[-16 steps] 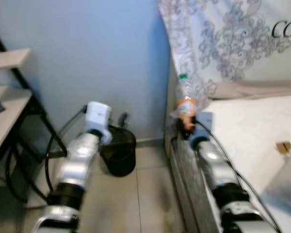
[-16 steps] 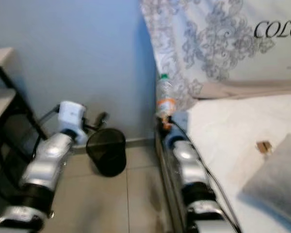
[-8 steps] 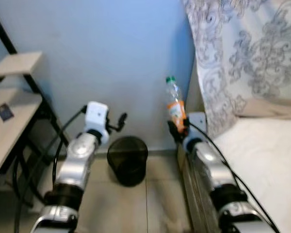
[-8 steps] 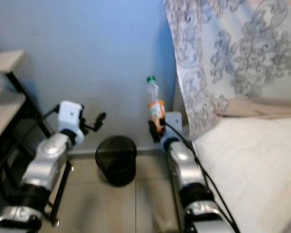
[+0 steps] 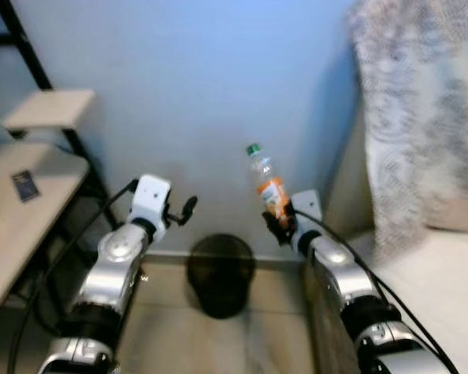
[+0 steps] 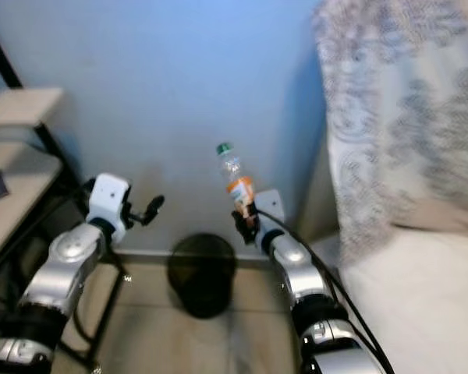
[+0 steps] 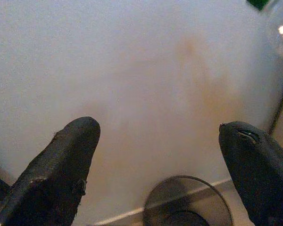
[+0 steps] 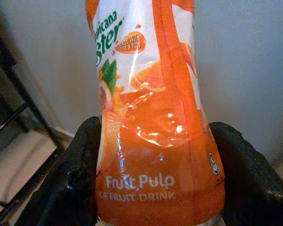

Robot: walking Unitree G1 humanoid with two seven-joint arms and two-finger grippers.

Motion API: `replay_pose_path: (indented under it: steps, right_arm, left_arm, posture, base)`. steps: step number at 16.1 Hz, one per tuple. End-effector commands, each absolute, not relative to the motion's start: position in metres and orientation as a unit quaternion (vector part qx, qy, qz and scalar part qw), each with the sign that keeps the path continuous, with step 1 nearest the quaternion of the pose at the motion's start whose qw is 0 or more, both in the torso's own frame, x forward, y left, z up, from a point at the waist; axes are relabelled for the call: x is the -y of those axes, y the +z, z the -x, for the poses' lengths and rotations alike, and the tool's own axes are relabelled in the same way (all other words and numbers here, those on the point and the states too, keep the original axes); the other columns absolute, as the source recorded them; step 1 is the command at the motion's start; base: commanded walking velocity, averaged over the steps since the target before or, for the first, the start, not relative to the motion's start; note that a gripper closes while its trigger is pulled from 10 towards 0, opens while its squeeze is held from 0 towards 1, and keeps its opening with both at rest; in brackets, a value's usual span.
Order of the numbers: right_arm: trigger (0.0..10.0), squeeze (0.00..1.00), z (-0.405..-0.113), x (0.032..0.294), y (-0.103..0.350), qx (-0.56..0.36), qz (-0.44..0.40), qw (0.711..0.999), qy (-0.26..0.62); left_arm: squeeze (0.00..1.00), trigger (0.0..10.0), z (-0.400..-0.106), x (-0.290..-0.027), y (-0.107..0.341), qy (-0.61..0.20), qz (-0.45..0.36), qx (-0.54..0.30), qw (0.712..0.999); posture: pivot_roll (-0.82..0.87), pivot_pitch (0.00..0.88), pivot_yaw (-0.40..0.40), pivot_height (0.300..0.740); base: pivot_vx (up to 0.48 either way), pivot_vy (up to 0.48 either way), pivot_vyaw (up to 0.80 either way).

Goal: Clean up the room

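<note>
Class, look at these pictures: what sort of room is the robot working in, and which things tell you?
Probably a bedroom: a white bed beside a patterned curtain, a wooden desk, a black wastebasket.

blurred curtain (image 5: 421, 117), bin (image 7: 188, 207) cut by frame edge

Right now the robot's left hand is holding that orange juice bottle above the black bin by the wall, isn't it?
Not quite: the right gripper holds the juice bottle, not the left. The left eye view shows it on the robot's right arm, and the right wrist view shows both fingers pressed against the orange label. The left gripper is open and empty. The black bin does stand on the floor by the wall.
</note>
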State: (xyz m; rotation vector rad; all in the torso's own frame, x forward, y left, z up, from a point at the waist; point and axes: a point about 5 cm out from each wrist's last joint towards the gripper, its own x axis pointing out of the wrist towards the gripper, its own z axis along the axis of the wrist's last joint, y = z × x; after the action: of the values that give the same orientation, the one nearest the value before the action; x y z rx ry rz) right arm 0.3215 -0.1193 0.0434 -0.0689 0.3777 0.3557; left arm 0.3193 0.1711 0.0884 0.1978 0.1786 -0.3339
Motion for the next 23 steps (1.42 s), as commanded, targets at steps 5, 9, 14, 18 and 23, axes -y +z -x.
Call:
replay_pose_path:
  steps: [5,9,14,18,23]
  right_arm:
    - [10.0,0.0,-0.319,0.137,0.034,-0.203,0.1,0.958,0.178]
    - [10.0,0.0,-0.313,0.143,0.023,-0.231,0.11,0.951,0.175]
    - [10.0,0.0,-0.3,0.14,0.007,-0.262,0.157,0.929,0.211]
    - [10.0,0.0,-0.284,0.141,-0.009,-0.285,0.188,0.914,0.219]
    - [10.0,0.0,-0.283,0.128,-0.014,-0.307,0.196,0.906,0.217]
  left_arm:
    - [0.0,10.0,-0.318,-0.159,0.089,-0.205,-0.121,-0.085,0.968]
    - [0.0,10.0,-0.315,-0.155,0.086,-0.234,-0.137,-0.09,0.958]
    - [0.0,10.0,-0.298,-0.15,0.077,-0.311,-0.181,-0.108,0.927]
    - [0.0,10.0,-0.276,-0.141,0.067,-0.399,-0.214,-0.123,0.883]
    - [0.0,10.0,-0.267,-0.143,0.062,-0.432,-0.249,-0.144,0.855]
  posture:
    - [-0.01,0.0,0.057,0.74]
    - [0.0,0.0,0.055,0.74]
    - [0.0,0.0,0.053,0.74]
    - [0.0,0.0,0.058,0.74]
    - [0.0,0.0,0.068,0.74]
  base:
    - [0.382,0.0,0.32]
    - [0.366,0.0,0.15]
    - [0.118,0.0,0.0]
    - [0.0,0.0,0.0]
    - [0.0,0.0,0.0]
